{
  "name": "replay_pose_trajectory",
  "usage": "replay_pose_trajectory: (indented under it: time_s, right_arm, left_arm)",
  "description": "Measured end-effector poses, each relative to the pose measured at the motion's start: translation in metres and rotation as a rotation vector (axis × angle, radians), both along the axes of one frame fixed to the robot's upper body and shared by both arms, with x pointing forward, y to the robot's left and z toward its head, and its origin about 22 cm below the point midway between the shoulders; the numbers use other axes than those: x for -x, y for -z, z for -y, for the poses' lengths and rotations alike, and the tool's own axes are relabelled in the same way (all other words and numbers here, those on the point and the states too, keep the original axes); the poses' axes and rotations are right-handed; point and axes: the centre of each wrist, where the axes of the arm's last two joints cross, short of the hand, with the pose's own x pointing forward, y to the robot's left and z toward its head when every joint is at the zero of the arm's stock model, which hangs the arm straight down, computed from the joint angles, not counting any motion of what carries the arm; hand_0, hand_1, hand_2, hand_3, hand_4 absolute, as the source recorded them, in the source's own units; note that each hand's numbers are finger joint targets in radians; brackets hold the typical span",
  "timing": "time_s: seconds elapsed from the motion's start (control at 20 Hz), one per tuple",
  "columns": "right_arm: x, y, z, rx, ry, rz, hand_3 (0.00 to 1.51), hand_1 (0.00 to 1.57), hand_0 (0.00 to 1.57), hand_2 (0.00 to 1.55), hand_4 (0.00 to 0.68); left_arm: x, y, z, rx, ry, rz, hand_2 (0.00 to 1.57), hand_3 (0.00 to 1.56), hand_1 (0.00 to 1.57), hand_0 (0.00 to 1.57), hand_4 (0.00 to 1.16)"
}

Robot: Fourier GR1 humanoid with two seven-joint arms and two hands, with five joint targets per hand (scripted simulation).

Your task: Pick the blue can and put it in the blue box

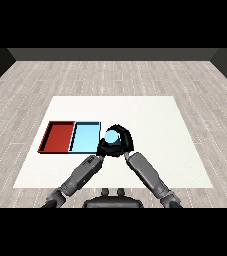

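The blue can (pixel 111 136) is held upright just off the right edge of the light blue tray (pixel 84 138), with its pale top facing me. My right hand (pixel 124 138) is curled round it, its black fingers arching over the can's far side and right side. My left hand (pixel 103 149) sits low at the can's near left, close against the right hand and next to the blue tray's near right corner. The can's lower body is hidden by the two hands.
A red tray (pixel 58 136) lies touching the blue tray's left side. Both trays are on the left half of the white table (pixel 155 125). Both forearms converge from the lower corners toward the table's middle.
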Motion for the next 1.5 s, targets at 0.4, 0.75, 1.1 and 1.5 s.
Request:
replay_pose_trajectory:
  time_s: [0.4, 0.75, 1.1, 1.5]
  right_arm:
    - [0.002, -0.002, -0.003, -0.054, -0.006, -0.008, 1.39, 1.42, 1.42, 1.44, 0.598]
    - [0.006, -0.002, 0.002, -0.057, -0.057, -0.033, 0.00, 0.00, 0.00, 0.00, 0.000]
    - [0.002, -0.003, 0.005, -0.001, -0.078, -0.042, 0.00, 0.00, 0.00, 0.00, 0.000]
    - [0.007, -0.001, 0.021, -0.042, -0.032, -0.024, 0.00, 0.00, 0.00, 0.00, 0.000]
  left_arm:
    - [-0.004, 0.008, -0.001, 0.071, -0.032, 0.001, 1.57, 1.51, 1.57, 1.57, 1.03]
    - [-0.002, 0.015, 0.000, 0.078, -0.073, 0.073, 1.57, 1.54, 1.57, 1.57, 1.12]
    - [-0.007, 0.015, 0.000, 0.082, -0.079, 0.100, 1.57, 1.52, 1.57, 1.57, 1.13]
    - [-0.010, 0.015, -0.002, 0.055, -0.117, 0.116, 1.57, 1.53, 1.57, 1.57, 1.15]
